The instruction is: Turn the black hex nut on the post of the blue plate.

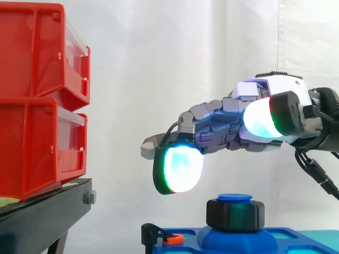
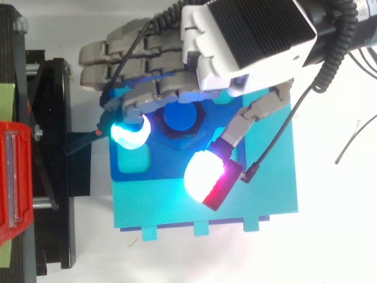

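- The hand (image 1: 228, 127) hovers above the black hex nut (image 1: 234, 214). Its fingers are loosely stretched and hold nothing, and no pad touches the nut.
- The nut sits on the blue post (image 1: 234, 197), on a raised part of the blue plate (image 2: 168, 160). The plate lies on a cyan base (image 2: 177, 206).
- One risk, as I judge it, comes from where the pads are. The glowing fingertip (image 1: 180, 168) hangs left of the nut and the thumb pad (image 2: 206, 177) is on its near side. If the hand goes straight down, the pads may land on the plate and not on the flats of the nut.
- The pads are thick and the nut is low. A grip that is too high would close on the post cap, and the fingers would slip round without turning the nut.
- A small black clip with an orange piece (image 1: 173, 239) stands at the left edge of the plate, below the fingertip. A low finger could knock it.
- A sideways push could shift the plate on the worktop (image 2: 330, 236). I cannot tell whether the plate is fixed.
- For moving, there is free room above and to the right, before the white curtain.
- To the left, the red bins (image 1: 42, 100) on the black stand (image 1: 42, 206) are near the plate edge, so a wide sweep that way is limited.
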You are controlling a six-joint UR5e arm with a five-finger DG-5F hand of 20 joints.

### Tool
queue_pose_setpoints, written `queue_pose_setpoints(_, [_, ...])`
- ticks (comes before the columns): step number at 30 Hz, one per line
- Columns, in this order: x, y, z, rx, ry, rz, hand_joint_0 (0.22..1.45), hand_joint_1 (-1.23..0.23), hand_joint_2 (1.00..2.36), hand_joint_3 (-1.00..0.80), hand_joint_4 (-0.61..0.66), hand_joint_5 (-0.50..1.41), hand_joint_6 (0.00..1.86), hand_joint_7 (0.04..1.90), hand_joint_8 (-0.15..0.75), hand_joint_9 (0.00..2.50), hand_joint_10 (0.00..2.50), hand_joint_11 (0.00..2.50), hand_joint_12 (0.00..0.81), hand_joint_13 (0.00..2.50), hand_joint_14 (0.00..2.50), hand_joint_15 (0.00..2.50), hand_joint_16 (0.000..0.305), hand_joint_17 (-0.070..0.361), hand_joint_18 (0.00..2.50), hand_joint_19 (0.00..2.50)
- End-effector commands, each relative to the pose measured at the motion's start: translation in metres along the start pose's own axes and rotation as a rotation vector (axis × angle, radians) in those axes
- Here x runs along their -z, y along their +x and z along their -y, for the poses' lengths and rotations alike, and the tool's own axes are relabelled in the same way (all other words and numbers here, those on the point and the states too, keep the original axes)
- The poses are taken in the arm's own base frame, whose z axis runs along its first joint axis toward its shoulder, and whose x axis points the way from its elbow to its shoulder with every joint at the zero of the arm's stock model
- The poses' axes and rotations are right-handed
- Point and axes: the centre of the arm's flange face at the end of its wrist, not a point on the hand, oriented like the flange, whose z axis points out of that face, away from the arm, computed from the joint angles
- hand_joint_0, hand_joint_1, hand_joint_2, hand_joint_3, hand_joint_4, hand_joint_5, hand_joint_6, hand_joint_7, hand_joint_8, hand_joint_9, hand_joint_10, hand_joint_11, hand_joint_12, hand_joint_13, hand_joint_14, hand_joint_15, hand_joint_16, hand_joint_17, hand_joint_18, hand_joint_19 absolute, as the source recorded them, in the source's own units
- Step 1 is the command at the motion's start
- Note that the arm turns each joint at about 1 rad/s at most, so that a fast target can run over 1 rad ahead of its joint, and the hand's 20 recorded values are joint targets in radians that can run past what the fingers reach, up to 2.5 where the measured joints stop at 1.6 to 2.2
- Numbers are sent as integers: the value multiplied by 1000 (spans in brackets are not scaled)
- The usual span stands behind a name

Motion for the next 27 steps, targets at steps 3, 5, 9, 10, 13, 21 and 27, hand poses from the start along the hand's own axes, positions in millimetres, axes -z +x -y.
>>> queue_pose_setpoints(3, [-5, 3, -6, -1, 0, -1, 491, -243, 1000, -500, 298, -198, 504, 980, 262, 249, 0, 0, 367, 255, 4, 103, 51, 115, 215, 319])
queue_pose_setpoints(5, [-5, 6, -6, -2, 4, -2, 491, -243, 1000, -500, 301, -198, 504, 980, 262, 249, 0, 0, 366, 254, 3, 110, 51, 115, 214, 319])
queue_pose_setpoints(9, [-5, 6, -5, 3, 2, 8, 491, -242, 1000, -500, 302, -198, 504, 985, 263, 249, 0, 0, 367, 255, 3, 103, 51, 115, 216, 312])
queue_pose_setpoints(10, [-5, 6, -5, 3, 2, 8, 491, -242, 1000, -500, 299, -198, 504, 985, 263, 249, 0, 0, 367, 254, 4, 103, 51, 115, 216, 311])
queue_pose_setpoints(13, [-4, 10, -4, 6, -1, 11, 491, -241, 1000, -500, 302, -197, 504, 985, 263, 249, 0, 0, 366, 255, 3, 100, 51, 115, 216, 311])
queue_pose_setpoints(21, [2, 24, 1, 13, -5, 27, 491, -240, 1000, -500, 302, -197, 504, 983, 264, 250, 0, 0, 366, 255, 4, 100, 51, 115, 216, 311])
queue_pose_setpoints(27, [5, 25, 4, 10, 0, 28, 490, -241, 1000, -500, 312, -194, 504, 1043, 265, 250, 0, 0, 367, 258, 3, 101, 51, 115, 219, 310])
